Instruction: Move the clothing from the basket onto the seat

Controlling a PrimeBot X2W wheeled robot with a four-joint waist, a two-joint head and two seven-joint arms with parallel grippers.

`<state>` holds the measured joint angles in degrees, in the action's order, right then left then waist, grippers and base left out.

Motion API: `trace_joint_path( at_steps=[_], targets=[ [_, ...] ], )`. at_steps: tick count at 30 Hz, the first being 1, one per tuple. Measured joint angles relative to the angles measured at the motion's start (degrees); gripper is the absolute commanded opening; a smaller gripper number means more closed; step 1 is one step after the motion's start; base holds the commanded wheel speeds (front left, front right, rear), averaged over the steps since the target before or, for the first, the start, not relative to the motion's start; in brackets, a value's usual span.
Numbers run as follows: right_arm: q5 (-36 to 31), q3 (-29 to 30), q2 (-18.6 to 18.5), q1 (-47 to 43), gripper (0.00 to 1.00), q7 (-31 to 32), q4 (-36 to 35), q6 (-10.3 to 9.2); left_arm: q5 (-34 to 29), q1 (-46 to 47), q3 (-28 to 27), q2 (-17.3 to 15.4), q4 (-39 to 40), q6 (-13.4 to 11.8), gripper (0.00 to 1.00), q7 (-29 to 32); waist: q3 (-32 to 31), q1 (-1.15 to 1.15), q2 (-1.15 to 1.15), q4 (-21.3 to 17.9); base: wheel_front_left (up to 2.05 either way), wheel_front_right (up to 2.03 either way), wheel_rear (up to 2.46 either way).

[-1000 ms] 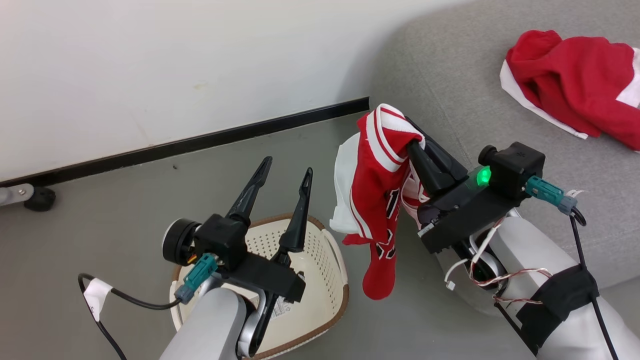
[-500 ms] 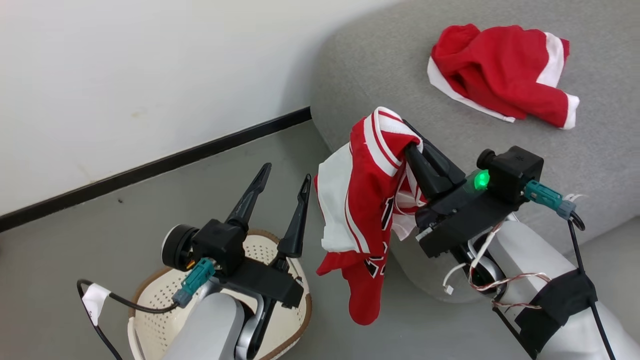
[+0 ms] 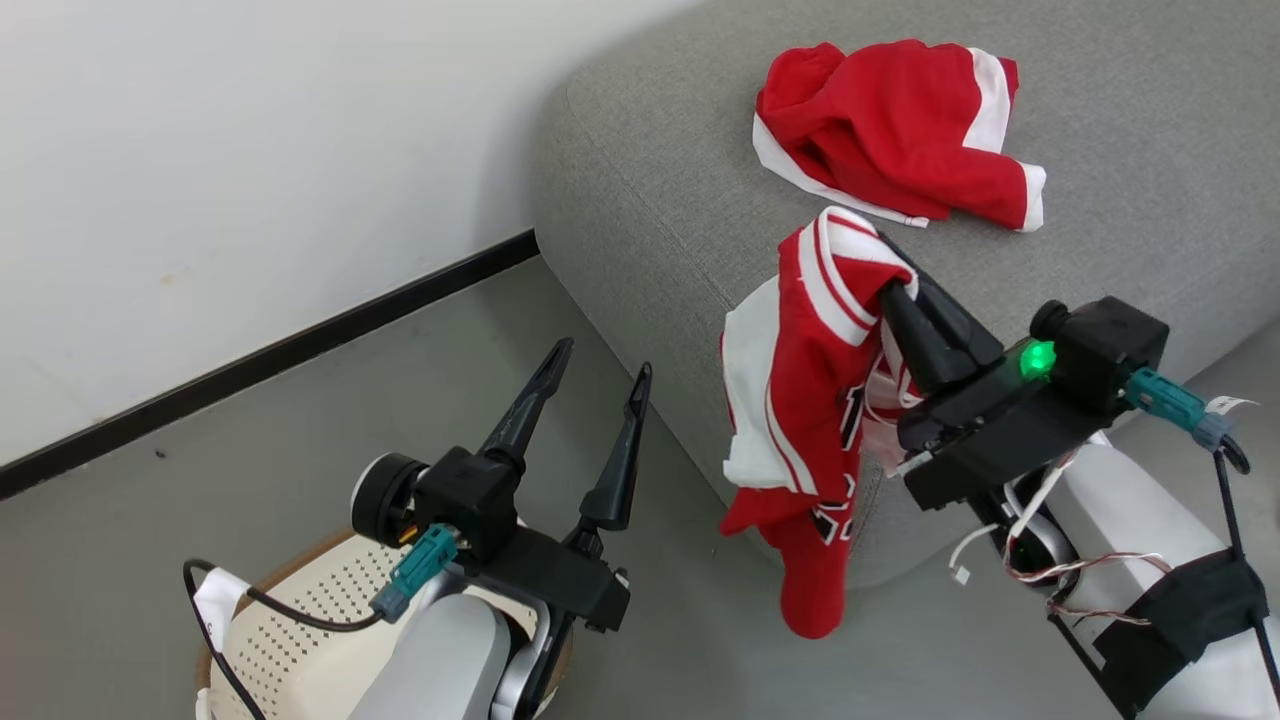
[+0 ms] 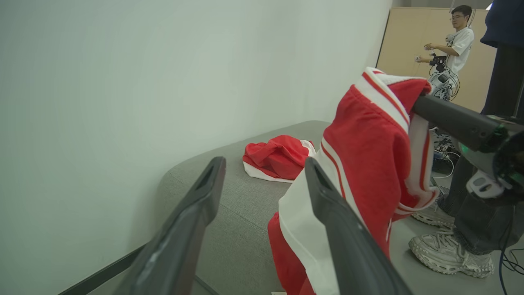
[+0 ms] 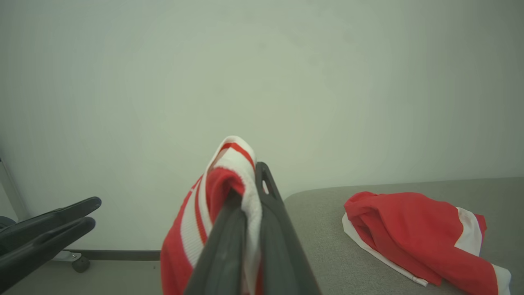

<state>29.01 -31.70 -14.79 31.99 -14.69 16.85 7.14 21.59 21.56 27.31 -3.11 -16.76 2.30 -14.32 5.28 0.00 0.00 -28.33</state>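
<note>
1. Head view, far left: the basket sits on the floor at the bottom edge, partly under the left arm.
2. Just right of it, the left gripper hovers over bare floor, its fingers spread wide and holding nothing.
3. Next, a striped garment hangs in the air in front of the seat, draping down past its rounded corner.
4. At the garment's top fold, the right gripper is pinched tight on the cloth, which falls away to the left of its tips.
5. Up and right, a second garment lies crumpled on the seat top, apart from that gripper.
6. Left wrist view adds a person in the background and a pale shoe on the floor. Right wrist view instead shows a caster by the wall, and white-striped cloth squeezed between the closed fingers.
</note>
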Motion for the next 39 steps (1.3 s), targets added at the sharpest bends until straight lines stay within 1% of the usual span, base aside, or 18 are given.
trace_joint_path(
  at_steps=[7,12,16,25,28,32,39],
  targets=[
    [-1.41,4.13,-3.43,1.39,0.00,0.00,-1.40,0.01,-0.08,-0.01,1.32,0.02,-0.27,0.07,1.00,0.00,1.47,0.01,0.00,0.39,0.00,0.00,0.00],
    [-2.92,8.68,-7.00,5.98,0.00,-0.01,-1.40,0.01,-0.09,-0.01,2.01,0.03,-0.51,0.05,1.00,0.00,2.81,0.01,0.00,1.23,0.00,0.00,0.00],
    [-3.75,11.13,-9.49,10.01,0.00,-0.01,-0.98,0.01,-0.34,0.03,2.55,0.03,-0.63,0.05,1.00,0.00,4.10,0.01,0.00,1.98,0.00,0.00,0.00],
    [-4.78,13.89,-15.30,21.00,0.00,-0.02,3.56,0.02,-0.74,1.19,3.70,0.01,-1.36,0.12,1.00,0.00,7.67,0.02,0.00,3.76,0.00,0.00,0.00],
    [-5.02,15.14,-16.37,23.58,0.00,-0.02,5.10,0.02,-1.13,1.69,4.22,0.03,-1.42,0.22,1.00,0.00,9.04,0.01,0.00,4.38,0.00,0.00,0.00],
    [-7.22,16.11,-17.82,27.92,0.00,-0.02,7.66,0.02,-1.96,2.68,4.82,0.00,-1.59,0.29,1.00,0.00,11.67,0.01,0.00,5.35,0.00,0.00,0.00],
    [-9.13,17.62,-21.38,35.57,0.00,-0.02,11.03,0.03,-2.31,5.47,6.33,0.01,-2.34,0.76,1.00,0.00,15.66,0.01,0.00,6.92,0.00,0.00,0.00]
  ],
)
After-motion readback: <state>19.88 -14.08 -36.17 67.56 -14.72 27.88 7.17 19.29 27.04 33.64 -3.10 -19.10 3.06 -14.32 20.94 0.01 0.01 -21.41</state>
